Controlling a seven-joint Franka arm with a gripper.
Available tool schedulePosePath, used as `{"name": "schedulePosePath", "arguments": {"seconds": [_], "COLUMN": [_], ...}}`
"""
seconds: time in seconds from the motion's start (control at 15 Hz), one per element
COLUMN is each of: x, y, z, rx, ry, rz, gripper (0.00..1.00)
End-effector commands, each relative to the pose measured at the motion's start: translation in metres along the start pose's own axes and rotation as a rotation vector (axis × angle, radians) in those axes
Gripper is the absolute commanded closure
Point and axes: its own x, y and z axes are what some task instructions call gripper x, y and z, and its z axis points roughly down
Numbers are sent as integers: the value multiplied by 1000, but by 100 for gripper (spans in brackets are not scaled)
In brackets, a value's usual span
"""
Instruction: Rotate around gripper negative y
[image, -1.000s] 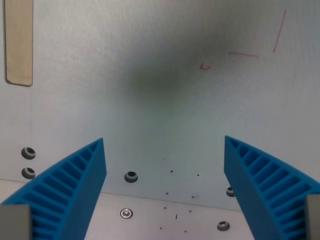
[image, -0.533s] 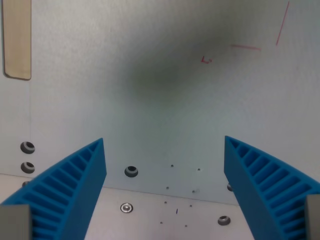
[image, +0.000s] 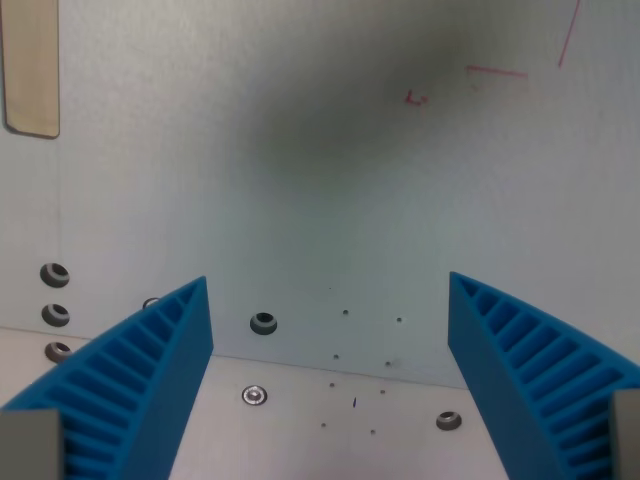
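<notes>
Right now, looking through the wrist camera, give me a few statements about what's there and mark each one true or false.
1. The gripper is open, holding nothing. True.
2. The fingers are red. False: they are blue and ribbed.
3. A tan strip sits at the wrist view's upper left. True.
4. The red pen marks lie at the lower left. False: they are at the upper right.
5. Screws dot the pale surface. True.
</notes>
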Motion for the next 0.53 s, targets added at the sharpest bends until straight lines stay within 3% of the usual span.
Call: {"name": "schedulePosePath", "arguments": {"seconds": [0.07, 0.53], "x": [8, 8], "y": [1, 1], "z": [-6, -6], "rx": [-7, -6], "ry": [-184, -266], "rz": [1, 1], "gripper": [0, 0]}}
